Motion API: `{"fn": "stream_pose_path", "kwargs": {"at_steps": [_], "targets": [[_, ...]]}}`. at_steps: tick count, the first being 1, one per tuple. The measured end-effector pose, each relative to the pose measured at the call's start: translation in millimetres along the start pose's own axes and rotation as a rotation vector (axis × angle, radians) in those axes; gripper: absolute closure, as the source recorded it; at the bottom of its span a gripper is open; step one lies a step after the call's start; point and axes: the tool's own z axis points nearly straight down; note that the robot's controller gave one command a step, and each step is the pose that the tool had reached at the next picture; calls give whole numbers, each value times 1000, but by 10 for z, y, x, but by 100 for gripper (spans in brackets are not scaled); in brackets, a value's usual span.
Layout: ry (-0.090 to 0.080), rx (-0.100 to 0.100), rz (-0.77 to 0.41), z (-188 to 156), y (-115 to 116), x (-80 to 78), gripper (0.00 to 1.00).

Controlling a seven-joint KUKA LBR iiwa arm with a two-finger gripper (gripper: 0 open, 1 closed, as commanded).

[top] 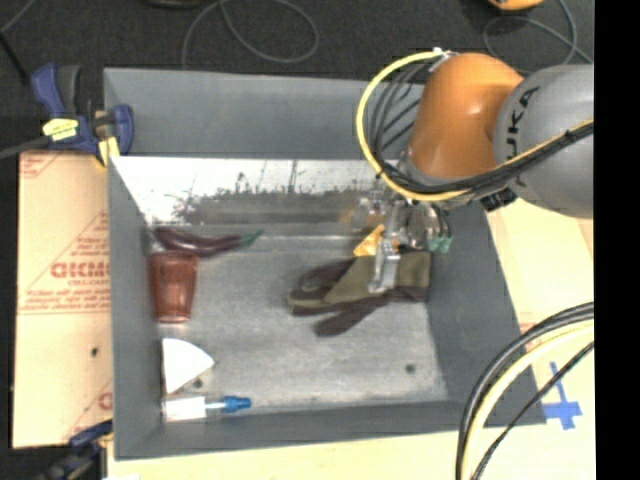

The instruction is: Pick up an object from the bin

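gripper (384, 271) is down at centre-right of the bin (250, 113), right on top of the dark olive glove (335, 293); glove lies flat on the bin floor, cuff end apparently to the right under the tool, finger end pointing left toward frame centre; can't tell whether the gripper is open or closed on it, the wrist body blocks that from above; small orange bit (369, 238) just beside the tool on its upper side, can't identify it.

Handling guess: glove is soft, light, floppy; no breakage risk, but it will drape, and may slip if only one thin layer gets pinched (a fold helps here); best hold looks like the thicker cuff or a bunched fold at the palm, not a loose tip.

Rest sits well apart at the left: reddish-brown cup (172, 286); dark purple long thing (195, 239) above it; white wedge (184, 363) and blue-capped marker (205, 406) at lower left.
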Motion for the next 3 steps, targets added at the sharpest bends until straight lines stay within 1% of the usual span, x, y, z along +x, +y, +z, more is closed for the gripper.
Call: {"fn": "stream_pose_path", "kwargs": {"at_steps": [1,2,3], "targets": [[-8,1,-1,-53,-1,-12,100],[-8,1,-1,-53,-1,-12,100],[-2,0,0,-484,-13,-69,100]]}}
